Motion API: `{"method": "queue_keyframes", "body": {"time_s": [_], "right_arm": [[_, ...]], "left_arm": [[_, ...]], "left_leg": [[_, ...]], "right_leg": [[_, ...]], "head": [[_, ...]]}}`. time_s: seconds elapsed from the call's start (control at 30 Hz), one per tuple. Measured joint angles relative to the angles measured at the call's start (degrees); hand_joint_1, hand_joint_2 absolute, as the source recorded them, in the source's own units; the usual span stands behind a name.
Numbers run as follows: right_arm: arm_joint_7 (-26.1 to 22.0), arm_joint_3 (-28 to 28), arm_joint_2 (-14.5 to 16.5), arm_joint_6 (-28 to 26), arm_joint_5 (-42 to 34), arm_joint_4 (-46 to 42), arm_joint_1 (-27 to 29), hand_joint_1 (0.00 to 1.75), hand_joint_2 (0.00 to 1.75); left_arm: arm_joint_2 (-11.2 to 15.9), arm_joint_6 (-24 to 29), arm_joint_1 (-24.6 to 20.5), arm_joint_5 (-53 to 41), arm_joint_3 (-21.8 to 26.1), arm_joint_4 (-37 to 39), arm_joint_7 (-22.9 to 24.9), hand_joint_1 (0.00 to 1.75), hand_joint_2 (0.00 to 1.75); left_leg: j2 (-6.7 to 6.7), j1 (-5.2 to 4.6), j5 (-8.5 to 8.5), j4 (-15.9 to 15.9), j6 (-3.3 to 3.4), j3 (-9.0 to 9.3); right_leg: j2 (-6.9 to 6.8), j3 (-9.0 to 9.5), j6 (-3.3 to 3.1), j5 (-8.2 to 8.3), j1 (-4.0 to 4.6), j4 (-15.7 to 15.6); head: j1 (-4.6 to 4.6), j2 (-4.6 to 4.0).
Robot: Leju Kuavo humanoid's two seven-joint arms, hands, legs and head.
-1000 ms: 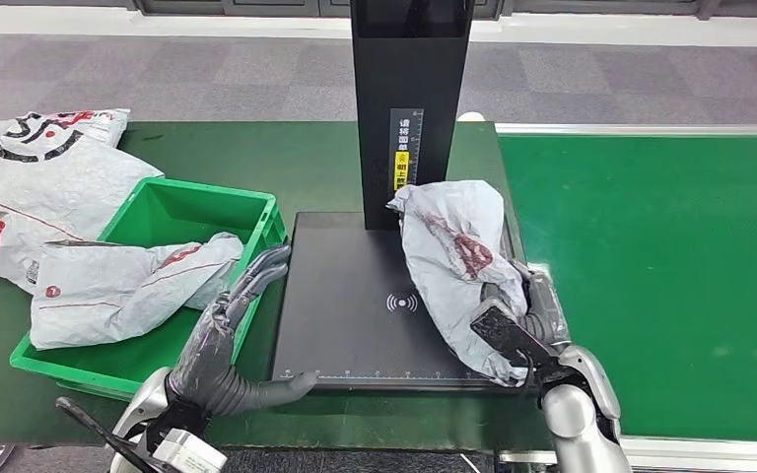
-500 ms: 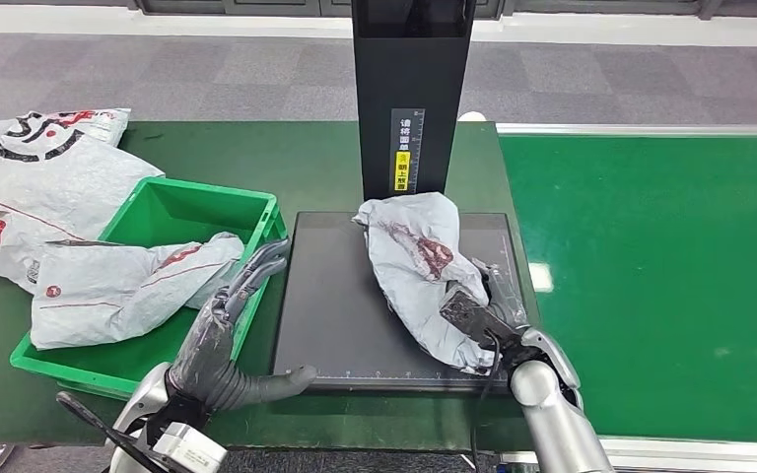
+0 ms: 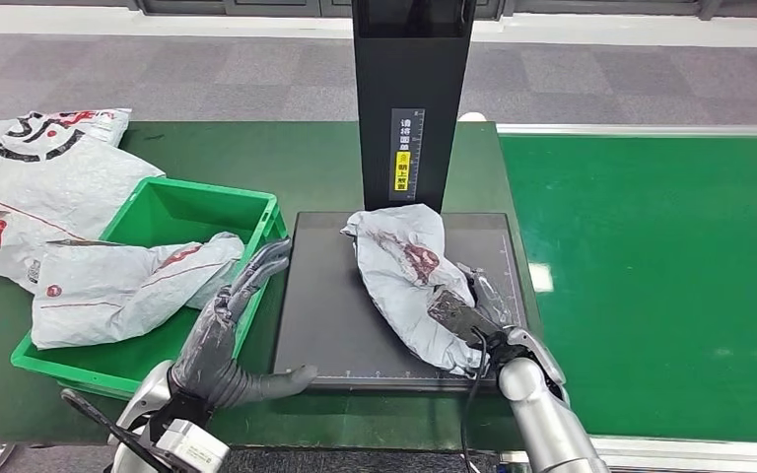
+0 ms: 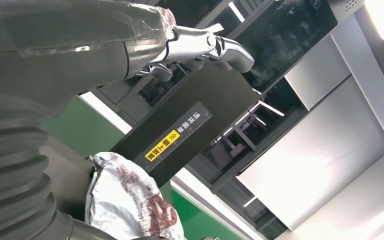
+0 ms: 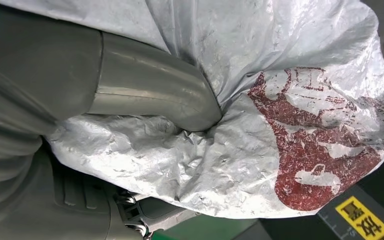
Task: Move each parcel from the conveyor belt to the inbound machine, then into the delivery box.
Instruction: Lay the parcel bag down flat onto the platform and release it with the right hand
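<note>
Head view: right hand (image 3: 486, 330) grips grey parcel (image 3: 406, 281), which it is lowering onto the black inbound machine (image 3: 340, 310) plate below its column; fingers mostly hidden under the bag. Left hand (image 3: 229, 320) holds nothing, fingers stretched over green delivery box (image 3: 153, 212) edge, thumb out on plate. Left wrist view: fingers (image 4: 200, 47) apart, parcel (image 4: 127, 200) cut off at frame edge. Right wrist view: thumb (image 5: 150, 87) presses into crumpled parcel (image 5: 280, 120); other fingers hidden.

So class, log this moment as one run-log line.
stage: scanning | right hand: grips grey parcel above inbound machine | left hand: open beside green box
</note>
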Motion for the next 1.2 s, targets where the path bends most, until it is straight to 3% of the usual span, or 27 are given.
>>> {"method": "queue_keyframes", "body": {"time_s": [0.03, 0.17, 0.77, 0.93, 1.2], "right_arm": [[0.0, 0.2, 0.1, 0.0, -0.1, 0.6, -0.2, 1.75, 1.75], [-0.3, 1.3, 0.6, 0.1, -0.2, 2.8, -0.6, 0.05, 1.75], [-2.6, 2.8, 0.8, -0.1, -2.6, 5.0, -1.5, 0.0, 1.75], [-8.2, 5.1, 0.7, -0.7, -8.0, 8.2, -4.8, 0.0, 1.75], [-11.0, 5.8, 0.7, -4.4, -13.6, 4.5, -3.5, 0.0, 1.75]], "left_arm": [[0.0, 0.0, -0.1, 0.0, 0.0, 0.1, 0.0, 0.0, 1.75], [0.0, 0.0, -0.7, 0.1, 0.0, 0.5, 0.0, 0.0, 1.75], [-0.2, -0.6, -1.9, 0.3, 0.0, 1.9, -0.3, 0.0, 1.75], [-0.2, -0.2, -2.0, 0.5, 0.0, 2.4, -1.1, 0.0, 1.75], [-0.2, -0.2, -1.9, 0.6, 0.0, 2.3, -1.1, 0.0, 1.75]], "left_leg": [[0.0, 0.0, 0.0, 0.0, 0.0, 0.0], [0.01, 0.0, 0.0, 0.0, 0.0, 0.0], [0.02, 0.0, 0.0, 0.0, 0.0, 0.01], [0.01, 0.0, 0.03, 0.0, -0.02, 0.01], [0.01, 0.0, 0.03, 0.0, -0.02, 0.01]], "right_leg": [[0.01, 0.0, 0.0, 0.0, 0.0, 0.0], [0.02, -0.01, 0.0, 0.0, 0.0, 0.0], [0.03, -0.01, 0.0, 0.01, -0.01, 0.0], [0.02, -0.01, -0.01, 0.01, 0.01, 0.0], [0.02, -0.02, -0.01, 0.01, -0.01, 0.0]], "head": [[0.0, 0.0], [0.0, 0.0], [0.0, 0.0], [0.0, 0.0], [0.0, 0.0]]}}
